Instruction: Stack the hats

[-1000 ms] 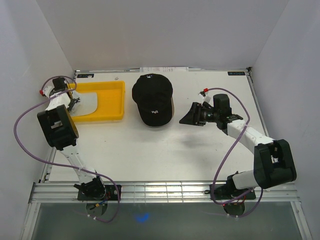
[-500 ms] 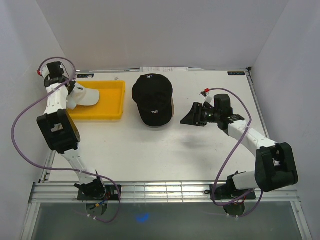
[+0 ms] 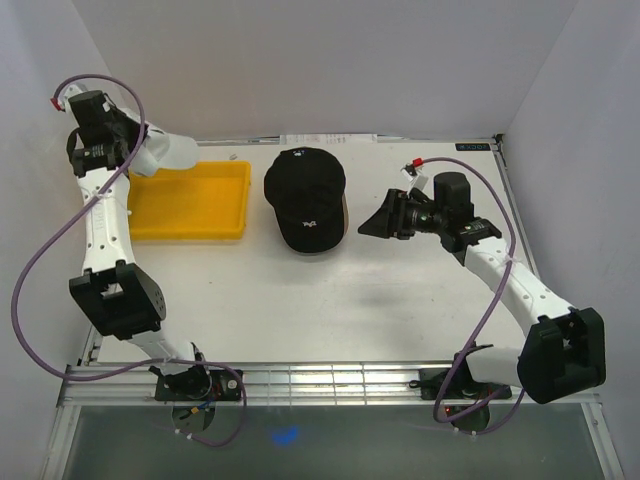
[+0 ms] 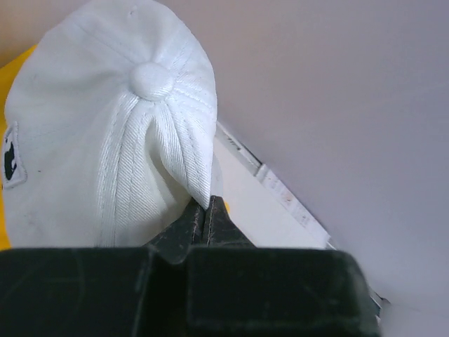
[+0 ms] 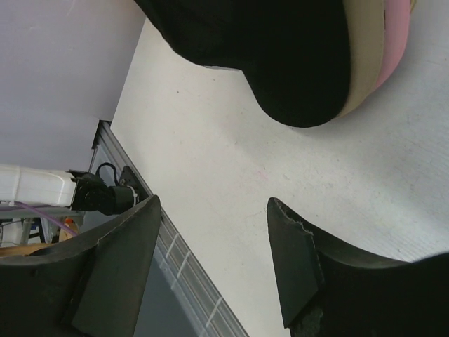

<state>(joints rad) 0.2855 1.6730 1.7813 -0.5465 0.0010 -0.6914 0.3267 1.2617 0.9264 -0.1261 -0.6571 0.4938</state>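
Note:
A white hat (image 3: 170, 152) hangs above the back left corner of the yellow tray (image 3: 190, 205). My left gripper (image 3: 143, 152) is shut on a fold of its crown fabric. The left wrist view shows the white hat (image 4: 105, 140) from the top, with its button, and my left gripper (image 4: 208, 210) pinching the cloth. A stack of hats with a black hat (image 3: 305, 198) on top lies at the middle back of the table. Under the black brim (image 5: 280, 56) show a tan brim (image 5: 365, 56) and a pink brim (image 5: 396, 31). My right gripper (image 3: 375, 227) stands open just right of the stack, holding nothing (image 5: 214, 202).
The yellow tray lies left of the stack with nothing showing inside it. White walls close in the table at the back and on both sides. A metal rail (image 3: 330, 380) runs along the near edge by the arm bases.
My left arm has lifted the white hat up out of the yellow tray, toward the back left. My right gripper has shifted slightly toward the back, still open.

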